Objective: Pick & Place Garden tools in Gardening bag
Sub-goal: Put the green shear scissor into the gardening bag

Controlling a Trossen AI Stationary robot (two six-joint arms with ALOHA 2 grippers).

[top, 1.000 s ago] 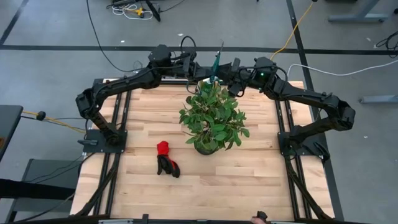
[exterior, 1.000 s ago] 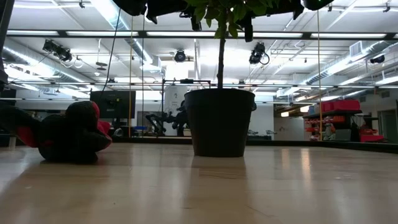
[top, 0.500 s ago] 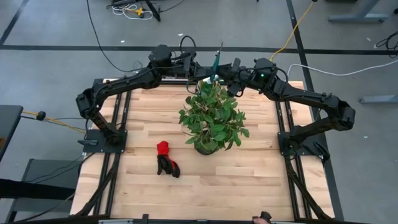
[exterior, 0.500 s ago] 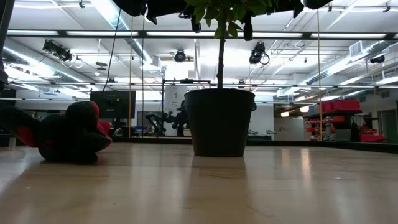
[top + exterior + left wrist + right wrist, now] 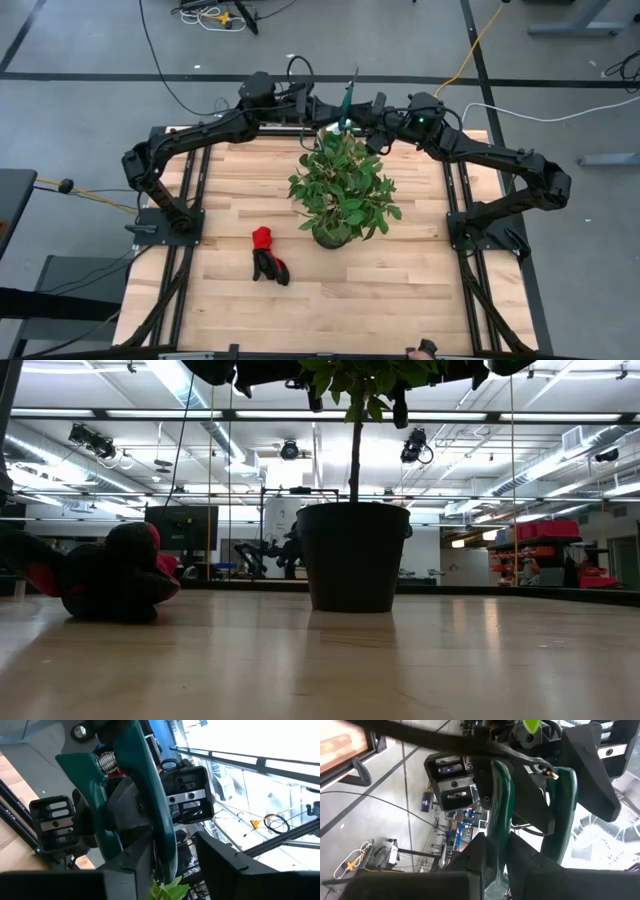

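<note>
Meeting above the plant (image 5: 342,190) at the desk's (image 5: 400,290) far edge, our right hand (image 5: 372,113) clamps green-handled shears (image 5: 346,103); left hand (image 5: 318,108) half open beside them.

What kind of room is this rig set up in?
Probably an industrial lab or workshop: a bare grey floor strewn with cables, exposed ceiling pipes and strip lights, and red equipment in the background.
</note>
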